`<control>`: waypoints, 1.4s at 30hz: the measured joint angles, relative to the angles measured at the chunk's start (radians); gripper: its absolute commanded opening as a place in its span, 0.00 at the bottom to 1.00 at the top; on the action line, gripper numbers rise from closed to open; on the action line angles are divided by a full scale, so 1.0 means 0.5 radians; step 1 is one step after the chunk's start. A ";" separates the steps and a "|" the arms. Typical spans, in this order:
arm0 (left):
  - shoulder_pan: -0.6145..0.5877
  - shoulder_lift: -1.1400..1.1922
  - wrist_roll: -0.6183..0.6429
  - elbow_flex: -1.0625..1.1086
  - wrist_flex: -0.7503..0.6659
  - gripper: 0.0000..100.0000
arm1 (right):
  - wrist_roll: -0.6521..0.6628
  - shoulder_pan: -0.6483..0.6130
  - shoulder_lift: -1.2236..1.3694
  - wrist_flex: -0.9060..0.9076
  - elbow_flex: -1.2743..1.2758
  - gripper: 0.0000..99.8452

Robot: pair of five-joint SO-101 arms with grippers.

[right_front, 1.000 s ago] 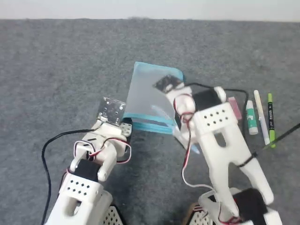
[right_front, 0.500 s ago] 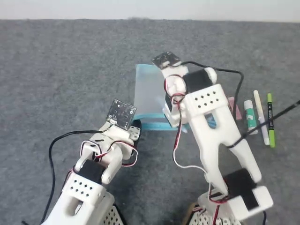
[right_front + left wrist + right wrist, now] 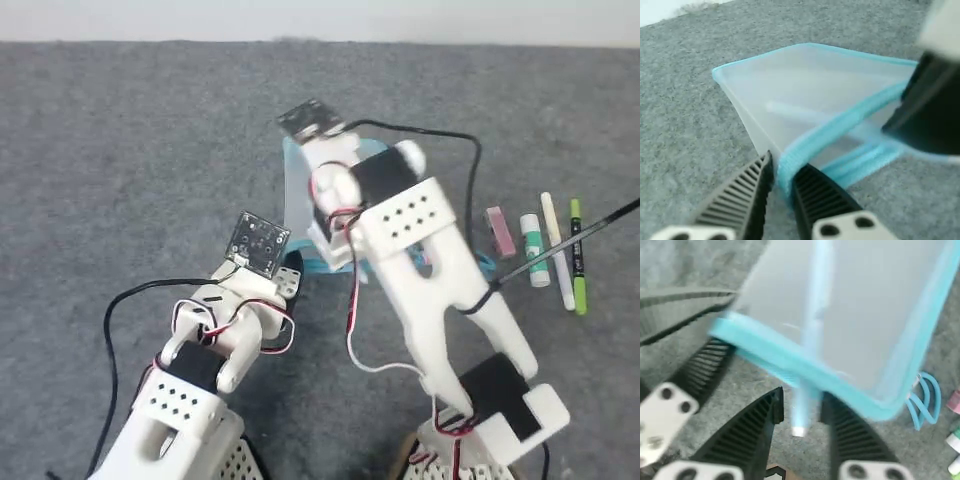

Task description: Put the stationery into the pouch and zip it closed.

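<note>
On your grey tabletop (image 3: 120, 130), the right arm (image 3: 430, 270) leans over the clear, blue-trimmed pouch (image 3: 805, 85), which lies mid-table with its zip edge toward the arms. Your left gripper (image 3: 781, 192) has its fingers clamped on that blue edge near one corner. Your right gripper (image 3: 802, 397) is at the pouch mouth, fingers slightly apart on either side of a blue pen (image 3: 799, 427) that is partly inside the pouch. To the right of the pouch, an eraser (image 3: 499, 231), glue stick (image 3: 536, 250), white pen (image 3: 557, 250) and green pen (image 3: 578, 256) lie in a row.
</note>
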 measured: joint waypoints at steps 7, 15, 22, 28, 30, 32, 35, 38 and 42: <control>0.003 0.000 0.000 0.000 -0.021 0.01 | 0.052 -0.009 0.000 0.000 -0.126 0.17; -0.236 0.000 -0.009 0.003 -0.021 0.01 | 0.129 0.095 0.000 0.009 -0.184 0.17; -0.384 0.000 0.120 0.003 -0.021 0.01 | 0.313 0.448 0.000 0.012 -0.184 0.17; -0.387 0.000 0.098 0.003 -0.021 0.01 | 0.568 0.835 0.000 -0.009 0.110 0.17; -0.396 0.000 0.098 0.003 -0.021 0.01 | 0.635 0.970 0.000 -0.110 0.227 0.17; -0.304 0.000 0.074 0.003 -0.021 0.01 | 0.694 1.096 0.000 -0.224 0.356 0.17; -0.187 0.000 0.025 0.003 -0.021 0.01 | 0.783 1.270 0.000 -0.368 0.503 0.17; -0.374 0.000 0.055 0.003 -0.021 0.01 | 0.905 1.448 0.000 -0.451 0.605 0.17; -0.488 0.000 0.074 0.003 -0.021 0.01 | 1.043 1.620 0.000 -0.519 0.660 0.17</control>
